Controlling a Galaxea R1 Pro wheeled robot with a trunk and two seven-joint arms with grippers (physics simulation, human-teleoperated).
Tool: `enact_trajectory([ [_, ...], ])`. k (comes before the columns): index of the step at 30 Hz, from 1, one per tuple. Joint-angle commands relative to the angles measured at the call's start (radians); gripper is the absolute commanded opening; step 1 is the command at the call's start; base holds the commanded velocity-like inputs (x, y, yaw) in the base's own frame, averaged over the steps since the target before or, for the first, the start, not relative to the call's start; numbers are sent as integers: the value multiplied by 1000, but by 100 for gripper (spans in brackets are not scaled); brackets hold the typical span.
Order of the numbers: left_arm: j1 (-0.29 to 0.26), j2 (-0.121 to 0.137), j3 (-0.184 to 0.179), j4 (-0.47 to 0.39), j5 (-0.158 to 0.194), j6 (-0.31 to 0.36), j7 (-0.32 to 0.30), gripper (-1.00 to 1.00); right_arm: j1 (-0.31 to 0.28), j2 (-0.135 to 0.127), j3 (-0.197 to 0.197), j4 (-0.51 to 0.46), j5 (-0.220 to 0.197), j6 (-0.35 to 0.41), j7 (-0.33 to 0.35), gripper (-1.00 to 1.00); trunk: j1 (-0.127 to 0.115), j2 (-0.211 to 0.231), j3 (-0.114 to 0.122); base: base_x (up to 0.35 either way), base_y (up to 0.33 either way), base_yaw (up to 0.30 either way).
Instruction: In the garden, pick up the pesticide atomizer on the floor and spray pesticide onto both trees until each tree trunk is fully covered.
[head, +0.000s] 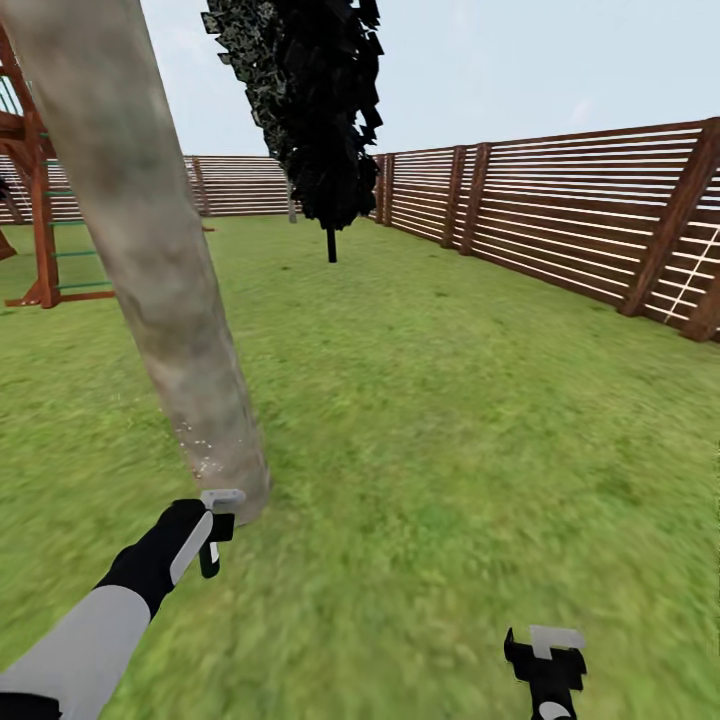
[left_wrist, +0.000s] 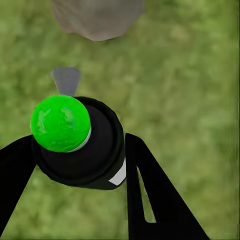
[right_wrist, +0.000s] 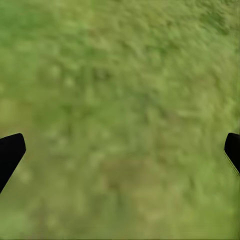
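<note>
A: In the head view, what do you see?

B: One thick tree trunk (head: 150, 260) leans up from the lawn (head: 450, 420). The left claw (head: 215, 530) is just beside its foot and holds the pesticide atomizer (head: 222, 498), of which I see the light grey spray head. A few whitish specks of pesticide (head: 205, 455) sit low on the bark. The right claw (head: 545, 660) hangs over the grass, well apart from the trunk. I count one such trunk here, one dark columnar tree (head: 320, 120), one slat fence (head: 560, 220) and one wooden play frame (head: 40, 200).

A: And the left wrist view?

B: The left claw (left_wrist: 80, 165) is clamped on the atomizer (left_wrist: 82, 145), one black finger (left_wrist: 150, 195) on each side of the dark body. The grey nozzle (left_wrist: 66, 80) points to the base of the trunk (left_wrist: 97, 17). There is also a bright green ball (left_wrist: 60, 122) on top; I cannot say what it is.

A: How will the bottle handle?

B: I judge it light and stiff, perhaps a little smooth. The round body is the good place to hold.

A: The right wrist view?

B: The fingertips (right_wrist: 10, 150) stand far apart over the grass (right_wrist: 120, 110), with nothing between them.
</note>
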Motion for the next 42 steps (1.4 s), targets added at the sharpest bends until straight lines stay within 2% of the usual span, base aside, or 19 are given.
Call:
enact_trajectory([
  [1,0,1,-6,-2,10,4,9,-100,-1,0,2,1,7,1,-7,100,0,0,-1,122,-262,51],
  [28,0,1,-6,-2,13,4,9,-100,0,2,2,1,7,1,-7,100,0,0,-1,119,-265,267],
  [35,0,1,-7,-6,13,5,14,-100,-1,1,2,1,7,1,-7,100,0,0,-1,84,-269,33],
  [39,-3,-2,-7,-142,12,44,10,-100,-1,-1,1,1,7,1,-7,100,0,0,-1,-137,-77,195],
  [40,-3,1,-7,-184,13,84,9,-100,-1,-1,1,1,7,1,-7,100,0,0,-1,-22,-8,269],
  [41,-11,4,-6,-209,13,152,6,-100,0,-1,1,1,7,1,-7,100,0,0,-1,-7,-3,274],
  [42,-18,4,-6,-216,13,196,5,-100,-1,-1,1,1,7,1,-7,100,0,0,-1,-4,-1,276],
])
